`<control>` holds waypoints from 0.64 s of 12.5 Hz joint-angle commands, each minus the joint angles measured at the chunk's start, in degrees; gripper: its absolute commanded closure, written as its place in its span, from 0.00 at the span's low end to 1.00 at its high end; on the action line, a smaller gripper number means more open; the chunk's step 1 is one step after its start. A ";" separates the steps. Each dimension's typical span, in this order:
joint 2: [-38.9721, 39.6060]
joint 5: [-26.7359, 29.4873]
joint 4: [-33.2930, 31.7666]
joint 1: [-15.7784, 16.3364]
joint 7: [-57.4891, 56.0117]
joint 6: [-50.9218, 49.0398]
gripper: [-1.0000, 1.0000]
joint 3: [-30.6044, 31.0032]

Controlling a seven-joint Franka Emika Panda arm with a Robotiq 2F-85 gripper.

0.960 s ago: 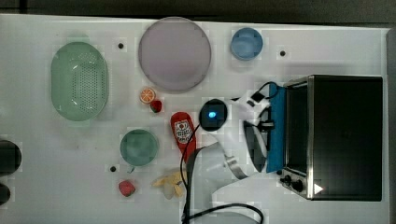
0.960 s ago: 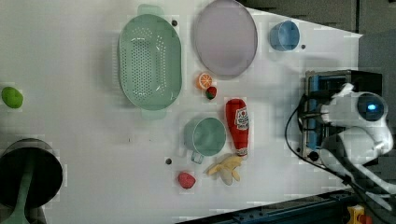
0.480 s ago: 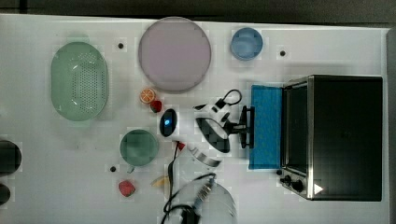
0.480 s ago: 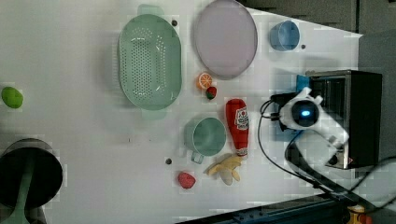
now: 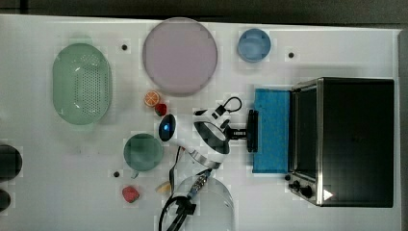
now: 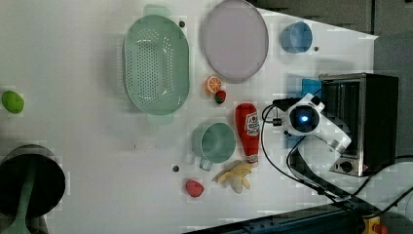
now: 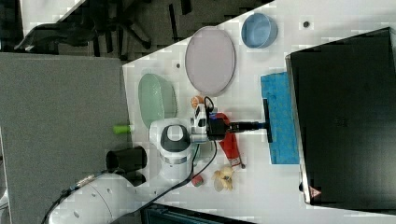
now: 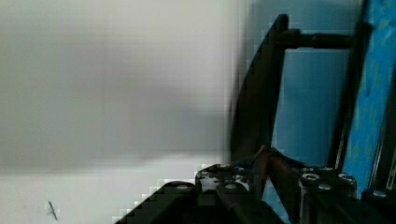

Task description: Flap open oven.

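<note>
A white table [image 5: 43,159] holds many things. In the top view, a green plastic strainer basket with little holes [image 5: 82,83] sits on the top view's left. A big round pale purple plate [image 5: 179,56] lies near it, with a small blue bowl [image 5: 254,44] to its right. A little orange slice [image 5: 152,98] touches a small red strawberry [image 5: 160,109]. A green mug [image 5: 142,152] stands below them. In the left view, a red ketchup bottle [image 6: 248,127] lies beside the mug, next to a yellow banana [image 6: 234,175] and a small red fruit [image 6: 194,187]. A green lime [image 6: 12,101] sits far away.
</note>
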 commanded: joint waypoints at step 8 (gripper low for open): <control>-23.04 35.21 1.00 -1.21 3.03 -1.23 0.82 -0.11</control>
